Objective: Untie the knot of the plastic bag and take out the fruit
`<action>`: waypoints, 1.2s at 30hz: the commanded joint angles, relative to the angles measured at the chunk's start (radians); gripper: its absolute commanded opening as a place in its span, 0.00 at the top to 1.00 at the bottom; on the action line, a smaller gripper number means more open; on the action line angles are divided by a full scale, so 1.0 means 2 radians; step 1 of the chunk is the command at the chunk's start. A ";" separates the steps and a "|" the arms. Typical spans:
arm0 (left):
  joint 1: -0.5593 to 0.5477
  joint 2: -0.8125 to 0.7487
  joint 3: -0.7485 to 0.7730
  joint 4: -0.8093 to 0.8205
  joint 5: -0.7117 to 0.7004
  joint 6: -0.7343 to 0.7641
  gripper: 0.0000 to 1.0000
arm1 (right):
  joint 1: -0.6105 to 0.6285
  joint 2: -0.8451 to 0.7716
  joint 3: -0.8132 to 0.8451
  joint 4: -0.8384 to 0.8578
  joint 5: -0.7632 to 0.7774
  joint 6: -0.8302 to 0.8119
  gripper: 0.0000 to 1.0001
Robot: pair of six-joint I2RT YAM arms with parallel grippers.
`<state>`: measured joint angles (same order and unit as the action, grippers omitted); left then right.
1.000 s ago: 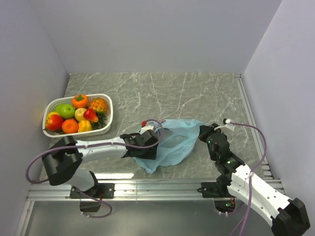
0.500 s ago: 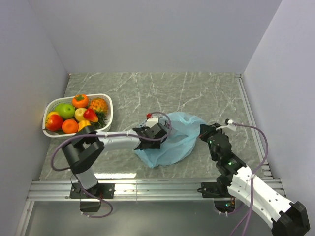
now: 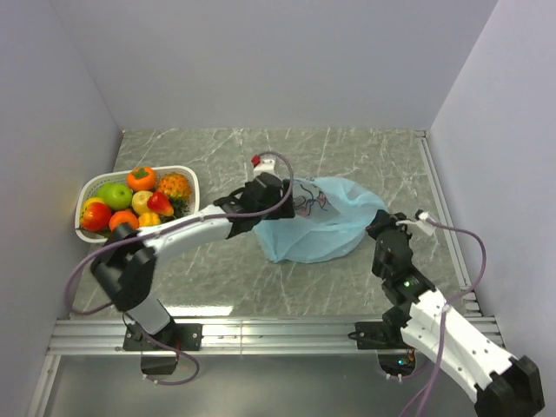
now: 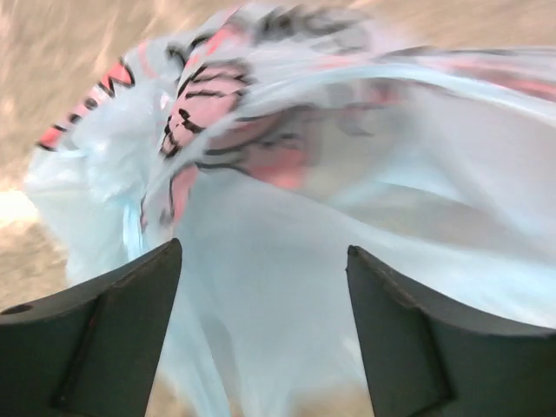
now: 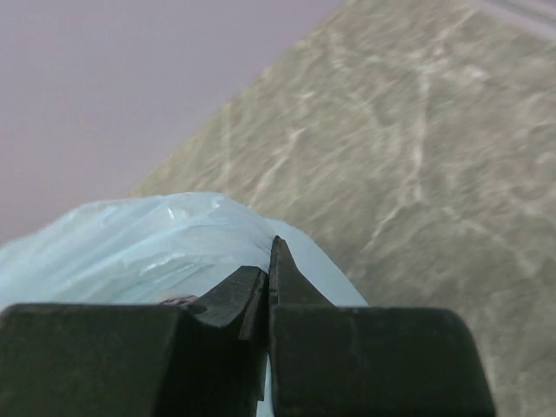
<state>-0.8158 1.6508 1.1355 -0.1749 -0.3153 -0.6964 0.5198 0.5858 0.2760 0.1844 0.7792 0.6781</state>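
The left gripper point(image 3: 276, 211) is reaching farther out than before, and the plastic bag point(image 3: 321, 230) is now lying further right, mid-table. The left jaws are spreading wider at the bag; the right gripper point(image 3: 375, 228) is sitting pressed together at its right edge.

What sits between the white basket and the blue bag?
In the top view, the left arm crosses bare marble table between basket and plastic bag.

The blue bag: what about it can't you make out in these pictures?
Knot: in no view; left wrist view blurred, bag crumpled from above.
Contents: overhead, folded plastic and print hide any fruit inside.
Right tool: shut; in its wrist view its own fingers hide any pinched plastic.
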 commanded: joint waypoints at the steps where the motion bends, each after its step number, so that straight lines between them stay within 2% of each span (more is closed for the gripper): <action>1: -0.006 -0.106 0.038 -0.009 0.047 0.019 0.17 | -0.036 0.070 0.061 0.047 0.071 -0.022 1.00; 6: 0.001 -0.226 0.021 -0.061 -0.014 0.041 0.04 | -0.113 0.170 0.128 0.049 0.075 -0.015 1.00; 11: 0.029 -0.363 -0.060 -0.066 -0.142 0.064 0.01 | -0.212 0.193 0.170 -0.005 0.071 0.036 1.00; 13: 0.037 -0.415 -0.085 -0.065 -0.174 0.071 0.01 | -0.236 0.193 0.180 -0.022 0.057 0.051 0.96; 14: 0.040 -0.433 -0.110 -0.065 -0.208 0.074 0.01 | -0.245 0.191 0.185 -0.046 0.053 0.055 0.92; 16: 0.041 -0.479 -0.133 -0.068 -0.242 0.080 0.01 | -0.255 0.187 0.189 -0.061 0.051 0.047 0.60; 18: 0.041 -0.509 -0.159 -0.074 -0.277 0.082 0.01 | -0.255 0.166 0.186 -0.075 0.048 0.038 0.33; 21: 0.041 -0.555 -0.176 -0.090 -0.308 0.082 0.01 | -0.255 0.121 0.176 -0.088 0.032 0.022 0.22; 26: 0.041 -0.598 -0.153 -0.153 -0.336 0.072 0.01 | -0.254 0.016 0.177 -0.147 -0.008 -0.011 0.20; 32: 0.041 -0.644 -0.119 -0.222 -0.342 0.084 0.01 | -0.254 -0.116 0.176 -0.224 -0.126 -0.084 0.18; 36: 0.041 -0.678 -0.108 -0.274 -0.360 0.052 0.01 | -0.255 -0.204 0.160 -0.256 -0.190 -0.113 0.18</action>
<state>-0.7361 0.3347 0.8799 -0.6209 -0.9829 -0.5632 0.0143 0.2565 0.6086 -0.2367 0.5312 0.5285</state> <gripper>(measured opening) 0.993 0.823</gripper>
